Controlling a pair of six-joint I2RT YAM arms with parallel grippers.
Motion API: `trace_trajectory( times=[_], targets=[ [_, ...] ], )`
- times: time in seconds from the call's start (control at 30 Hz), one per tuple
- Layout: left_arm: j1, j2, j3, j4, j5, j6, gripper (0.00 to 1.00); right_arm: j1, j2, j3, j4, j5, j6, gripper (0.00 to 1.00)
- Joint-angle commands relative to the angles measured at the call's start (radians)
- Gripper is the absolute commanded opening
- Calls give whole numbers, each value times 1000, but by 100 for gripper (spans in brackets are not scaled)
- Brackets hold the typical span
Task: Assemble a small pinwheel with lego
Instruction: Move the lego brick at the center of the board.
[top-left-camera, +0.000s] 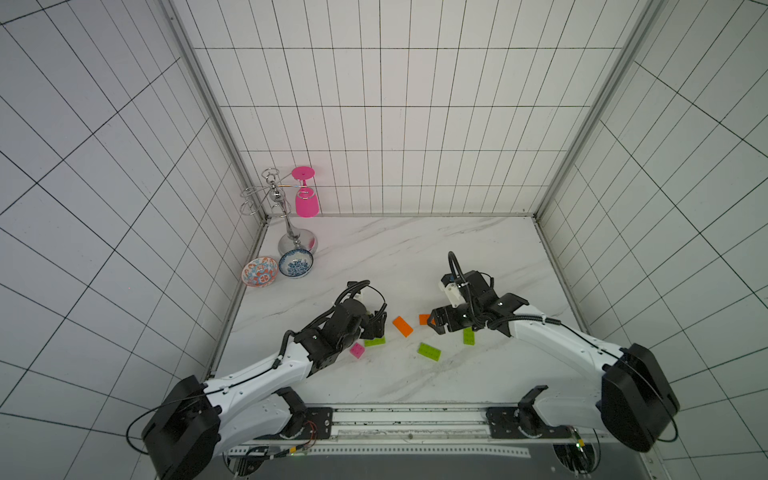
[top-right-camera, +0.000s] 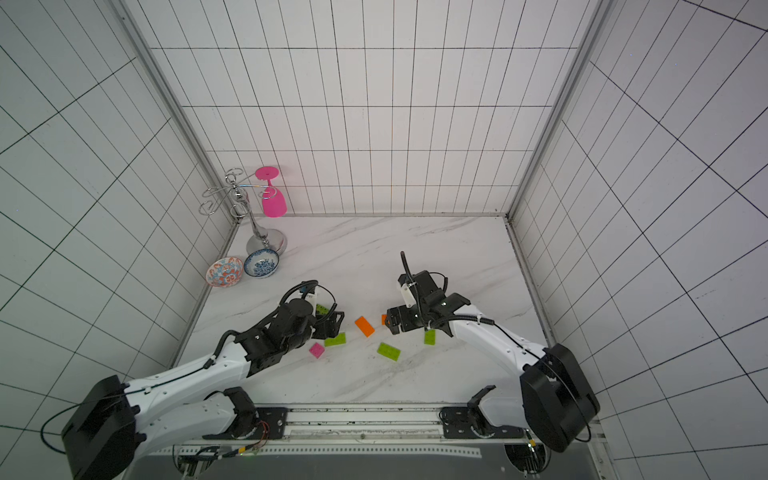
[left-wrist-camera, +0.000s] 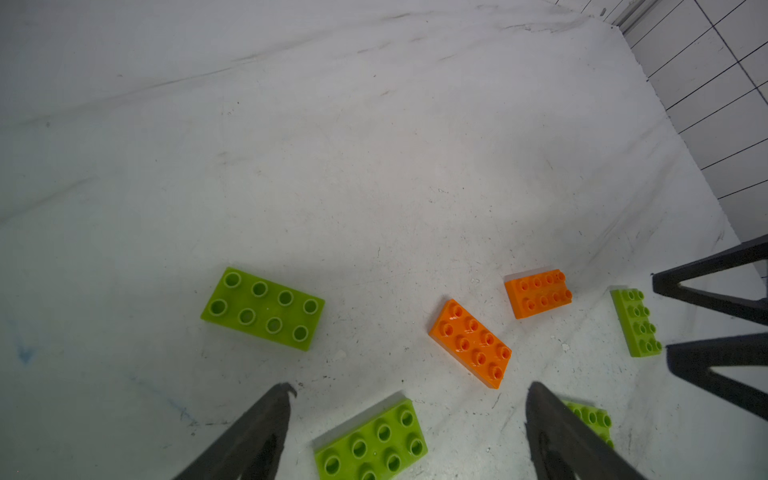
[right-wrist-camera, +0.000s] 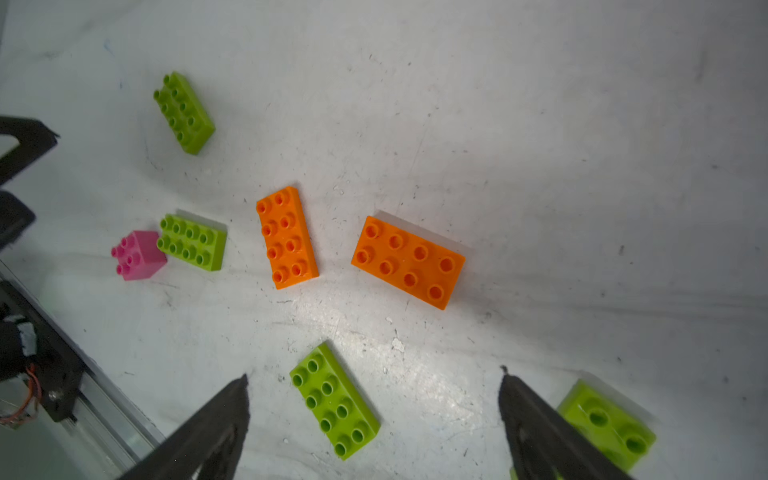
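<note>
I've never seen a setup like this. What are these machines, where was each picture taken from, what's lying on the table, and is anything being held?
You see a robot's left arm and right arm, each ending in a two-fingered gripper. Two pictures look down on everything from two cameras above. The other two come from cameras on the wrists, so the dark prongs are the gripper's own fingers. On the table lie loose lego: four lime-green bricks, two orange bricks and one pink brick, none joined. In the far left corner stand two bowls and a metal rack with a pink goblet hanging. The left gripper and the right gripper are both open, holding nothing.
</note>
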Motion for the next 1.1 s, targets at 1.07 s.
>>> trace_trajectory(
  times=[1.07],
  targets=[
    [380, 6, -101, 127, 242, -23, 90, 245, 624, 567, -254, 175, -215, 58]
  ],
)
